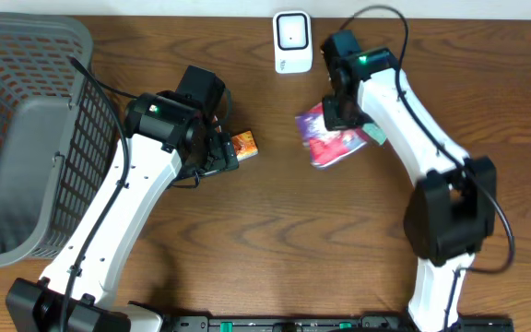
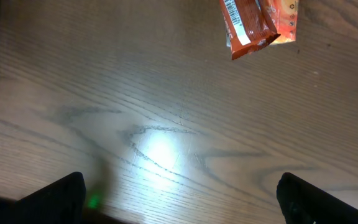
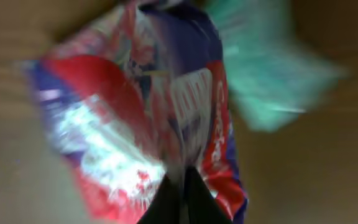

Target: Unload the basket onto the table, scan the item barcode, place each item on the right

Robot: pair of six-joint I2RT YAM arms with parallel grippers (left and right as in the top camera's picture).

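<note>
Red-and-blue packet (image 3: 135, 112) pinched by one edge in my right gripper (image 3: 182, 194), jaws closed thin on it, likely so its face can turn toward the white scanner (image 1: 292, 41) at the far side. Teal pouch (image 3: 272, 81) lies just right of it. My left gripper (image 2: 182, 199) hangs wide and empty near the orange wrapper (image 2: 257, 25).

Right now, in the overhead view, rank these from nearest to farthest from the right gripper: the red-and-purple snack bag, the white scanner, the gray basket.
From the right gripper:
1. red-and-purple snack bag: pinched in its shut fingers, right of the table's middle.
2. white scanner: at the table's far edge, near the middle.
3. gray basket: across the table, at the picture's left edge.
</note>
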